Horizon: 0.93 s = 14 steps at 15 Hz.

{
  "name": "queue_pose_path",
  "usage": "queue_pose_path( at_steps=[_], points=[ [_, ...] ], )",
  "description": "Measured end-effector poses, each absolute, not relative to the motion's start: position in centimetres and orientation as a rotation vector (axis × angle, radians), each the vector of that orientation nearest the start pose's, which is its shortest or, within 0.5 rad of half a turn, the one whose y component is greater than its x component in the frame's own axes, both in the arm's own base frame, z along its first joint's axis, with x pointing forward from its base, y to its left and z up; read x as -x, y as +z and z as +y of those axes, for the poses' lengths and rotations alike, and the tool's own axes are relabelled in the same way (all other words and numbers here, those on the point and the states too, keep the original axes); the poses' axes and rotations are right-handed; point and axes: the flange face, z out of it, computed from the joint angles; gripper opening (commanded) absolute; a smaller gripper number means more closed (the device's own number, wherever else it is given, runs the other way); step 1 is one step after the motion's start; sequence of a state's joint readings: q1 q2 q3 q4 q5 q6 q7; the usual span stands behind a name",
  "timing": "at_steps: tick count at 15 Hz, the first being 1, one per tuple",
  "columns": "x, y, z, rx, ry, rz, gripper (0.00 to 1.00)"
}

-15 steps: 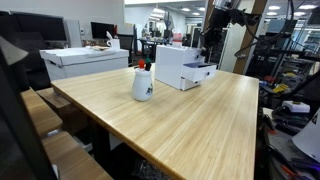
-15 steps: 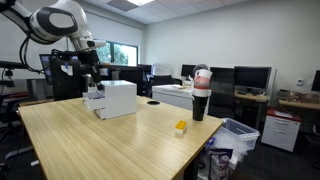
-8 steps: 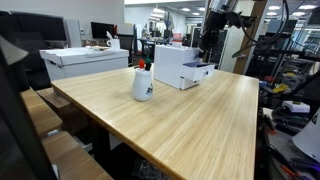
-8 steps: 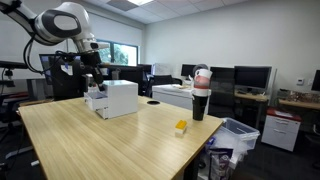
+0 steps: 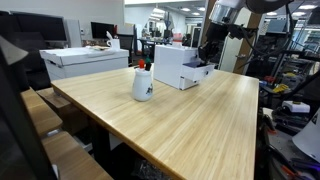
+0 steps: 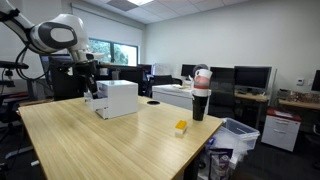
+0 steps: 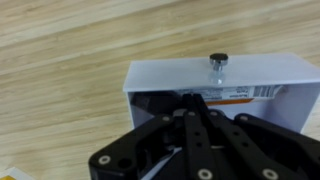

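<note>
Roughly, the wooden table (image 5: 200,120) carries a white drawer box (image 5: 172,62) toward twelve o'clock, its drawer (image 7: 160,75) beneath the gripper (image 7: 190,98), jaws pressed together, empty. Its knob (image 7: 218,60) sits at one o'clock of the tips; descending off-line could jam the drawer front.

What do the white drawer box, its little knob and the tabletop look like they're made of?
White drawer box: looks like smooth matte plastic or coated board; it is uniformly white with thin, clean edges. Knob: probably metal; it is dark with a slight glint on top. Tabletop: wood or wood-look laminate with a satin finish; pale grain lines run along it.
</note>
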State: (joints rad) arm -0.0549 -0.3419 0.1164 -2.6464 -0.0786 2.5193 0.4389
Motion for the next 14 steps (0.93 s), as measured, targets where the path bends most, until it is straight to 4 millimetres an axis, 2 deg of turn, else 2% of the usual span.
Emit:
queue_pose_path(
  at_steps=[3,7,11,14],
  points=[
    [-40.9,36.3,2.8,3.119,-0.323,0.508,0.05],
    [-39.5,36.1,3.2,3.100,-0.320,0.549,0.05],
    [-38.1,36.4,3.8,3.096,-0.324,0.571,0.05],
    [-37.2,37.4,4.5,3.113,-0.312,0.581,0.05]
  ],
)
